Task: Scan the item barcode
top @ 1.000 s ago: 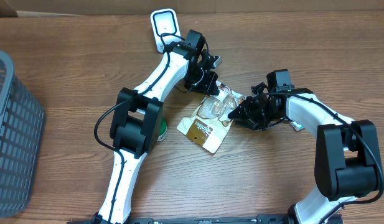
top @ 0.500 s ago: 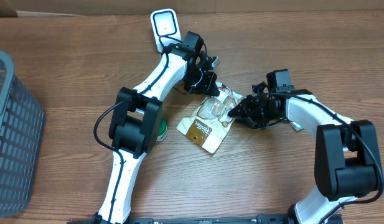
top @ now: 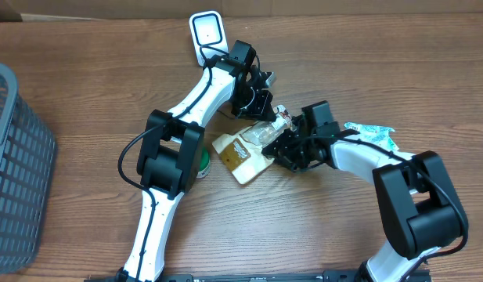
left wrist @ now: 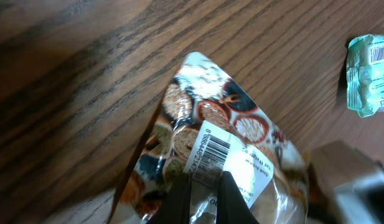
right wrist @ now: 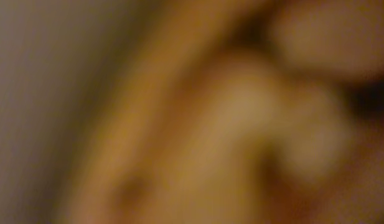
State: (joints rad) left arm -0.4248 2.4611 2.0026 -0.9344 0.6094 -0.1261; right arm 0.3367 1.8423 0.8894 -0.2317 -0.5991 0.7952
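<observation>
Left gripper (left wrist: 203, 191) pinches snack bag (left wrist: 207, 112); barcode (left wrist: 210, 151) shows only in L wrist view. Right gripper (top: 282, 149) meets snack bag overhead; R wrist cam all blur, so grip can't tell.

The right end effector (top: 280, 147) swung left against the snack bag (top: 238, 153), shoving it leftward and uncovering the green packet (top: 374, 134).
</observation>
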